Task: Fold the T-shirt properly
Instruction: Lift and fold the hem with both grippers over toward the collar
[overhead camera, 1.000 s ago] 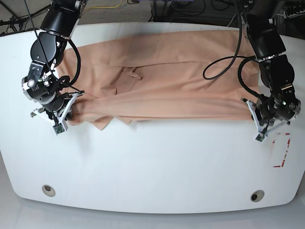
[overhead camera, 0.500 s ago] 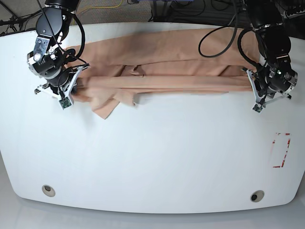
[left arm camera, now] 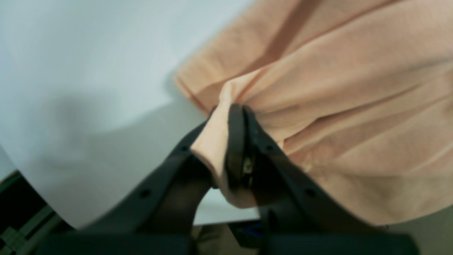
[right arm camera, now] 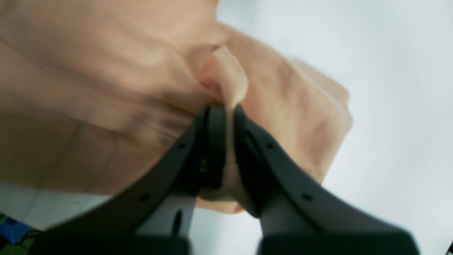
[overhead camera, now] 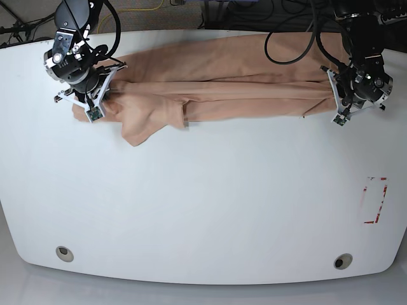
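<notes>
- The T-shirt (overhead camera: 216,89) across the upper part of the base view is soft, matt peach cloth, creased into long folds.
- The table (overhead camera: 203,210) is smooth white with a faint sheen.
- The left gripper (left arm camera: 240,141) and right gripper (right arm camera: 226,141), frame centre, look like matt black plastic, each clamped on a pinch of cloth.

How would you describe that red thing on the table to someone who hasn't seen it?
Start at the white table, then go to its bare edge below the left gripper. There sits a small red rectangular outline, the only red mark, well apart from the peach T-shirt.
</notes>
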Action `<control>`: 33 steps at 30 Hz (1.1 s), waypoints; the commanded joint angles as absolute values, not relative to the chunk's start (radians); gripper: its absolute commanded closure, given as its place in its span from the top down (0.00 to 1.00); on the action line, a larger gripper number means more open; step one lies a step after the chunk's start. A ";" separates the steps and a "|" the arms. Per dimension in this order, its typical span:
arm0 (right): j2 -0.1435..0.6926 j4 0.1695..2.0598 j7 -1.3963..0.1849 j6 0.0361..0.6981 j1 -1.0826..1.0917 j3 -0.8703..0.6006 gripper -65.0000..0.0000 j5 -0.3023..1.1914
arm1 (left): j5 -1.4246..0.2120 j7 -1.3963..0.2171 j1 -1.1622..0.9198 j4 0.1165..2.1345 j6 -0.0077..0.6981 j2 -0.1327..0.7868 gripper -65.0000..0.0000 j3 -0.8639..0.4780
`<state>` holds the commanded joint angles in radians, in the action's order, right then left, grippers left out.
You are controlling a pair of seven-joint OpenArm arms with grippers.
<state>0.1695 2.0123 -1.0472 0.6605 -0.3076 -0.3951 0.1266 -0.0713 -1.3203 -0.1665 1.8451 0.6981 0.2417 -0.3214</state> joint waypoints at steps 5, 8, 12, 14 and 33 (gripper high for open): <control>0.170 2.008 -1.046 0.657 -0.320 -0.395 0.12 0.127 | -0.071 -1.320 -0.193 1.848 0.698 0.242 0.51 -0.321; 0.168 2.009 -1.044 0.653 -0.320 -0.397 0.31 0.127 | -0.071 -1.320 -0.196 1.848 0.698 0.242 0.67 -0.321; 0.150 2.012 -1.044 0.653 -0.320 -0.421 0.63 0.125 | -0.071 -1.320 -0.194 1.845 0.698 0.242 0.77 -0.320; 0.131 2.022 -1.041 0.662 -0.312 -0.464 0.72 0.127 | -0.071 -1.323 -0.191 1.848 0.698 0.242 0.77 -0.317; -0.019 2.031 -1.020 0.698 -0.219 -0.561 0.70 0.127 | -0.205 -1.363 -0.214 1.989 0.698 0.225 0.56 -0.226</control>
<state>-0.0192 2.0307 -1.0196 0.6981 -0.2186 -0.5608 0.1266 -0.2048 -1.3633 -0.2140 1.9893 0.6981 0.2248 -0.2263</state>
